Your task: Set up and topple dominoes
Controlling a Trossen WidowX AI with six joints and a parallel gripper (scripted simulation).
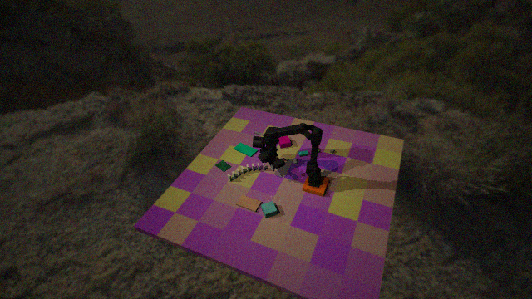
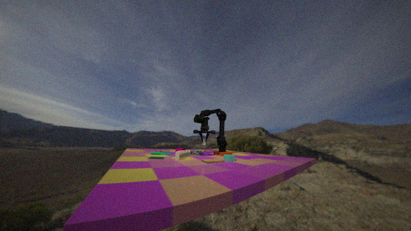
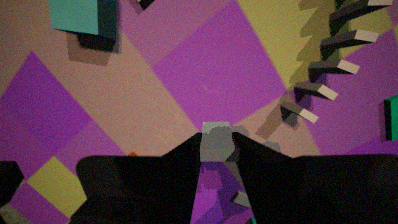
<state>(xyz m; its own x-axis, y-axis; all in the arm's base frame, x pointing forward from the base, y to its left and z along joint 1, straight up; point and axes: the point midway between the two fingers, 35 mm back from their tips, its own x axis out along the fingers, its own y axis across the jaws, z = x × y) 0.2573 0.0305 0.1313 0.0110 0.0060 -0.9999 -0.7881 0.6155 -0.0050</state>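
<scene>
The jaws (image 1: 278, 164) (image 2: 204, 143) are pinching a pale domino (image 2: 204, 142) (image 3: 217, 142) — held up above the bench (image 1: 287, 257) (image 2: 135, 196) (image 3: 215, 60), well in from its edges. The standing dominoes (image 1: 247, 169) (image 2: 182, 154) (image 3: 334, 67) form a curved row beside the held one in the wrist view, upright and apart from it. A teal block (image 1: 269, 209) (image 2: 228, 158) (image 3: 75, 17) rests near a flat tan piece (image 1: 248, 203) (image 2: 213, 161) — both between the orange base (image 1: 308, 189) (image 2: 228, 153) and the bench's near edge in the top view.
</scene>
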